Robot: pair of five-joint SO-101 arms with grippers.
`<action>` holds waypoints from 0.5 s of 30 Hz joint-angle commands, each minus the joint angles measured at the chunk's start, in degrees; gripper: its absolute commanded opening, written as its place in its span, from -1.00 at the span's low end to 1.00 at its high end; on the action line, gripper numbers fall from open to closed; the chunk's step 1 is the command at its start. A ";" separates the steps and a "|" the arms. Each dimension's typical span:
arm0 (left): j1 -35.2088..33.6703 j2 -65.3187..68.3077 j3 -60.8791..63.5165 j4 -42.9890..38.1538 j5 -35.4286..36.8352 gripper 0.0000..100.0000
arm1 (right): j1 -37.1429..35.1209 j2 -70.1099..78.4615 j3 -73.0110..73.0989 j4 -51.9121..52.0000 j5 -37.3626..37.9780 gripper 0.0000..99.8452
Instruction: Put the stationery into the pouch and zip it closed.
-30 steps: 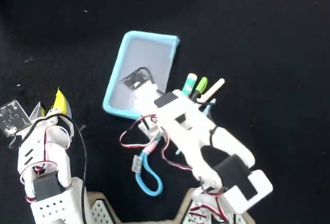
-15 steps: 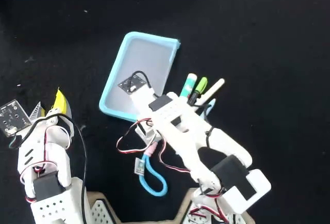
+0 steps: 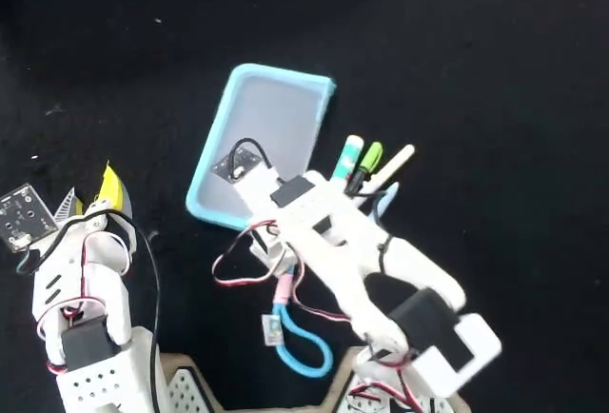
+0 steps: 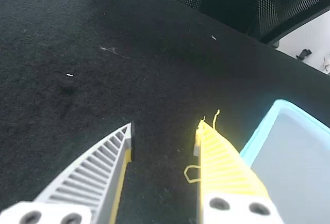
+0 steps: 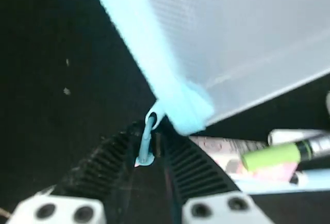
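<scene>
1. Lying flat on the black table is the pouch. It has a light blue edge and a see-through grey middle.
2. The right gripper is at one corner of the pouch. Its two black fingers are pinched tight on the small blue zipper pull that sticks out from that corner.
3. Three pens lie on the table just beside one long side of the pouch, not inside it: a teal and white marker, a green highlighter and a cream pen.
4. The ends of the pens farthest from the pouch's far edge are hidden under the right arm.
5. The left gripper is off to the other side of the pouch and does not touch it. Its grey finger and yellow finger are spread apart with nothing between them.
</scene>
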 commanded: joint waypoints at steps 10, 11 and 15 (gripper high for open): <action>0.04 -0.44 -1.45 -1.05 0.62 -0.60 | -0.53 -8.92 4.18 -0.62 3.16 -0.72; 0.04 -0.44 -1.45 -1.05 0.62 -0.60 | -0.53 -8.92 4.62 -0.35 3.16 -0.75; 0.04 -0.44 -1.45 -0.97 0.62 -0.60 | -0.35 -9.10 6.73 -0.70 3.08 -0.83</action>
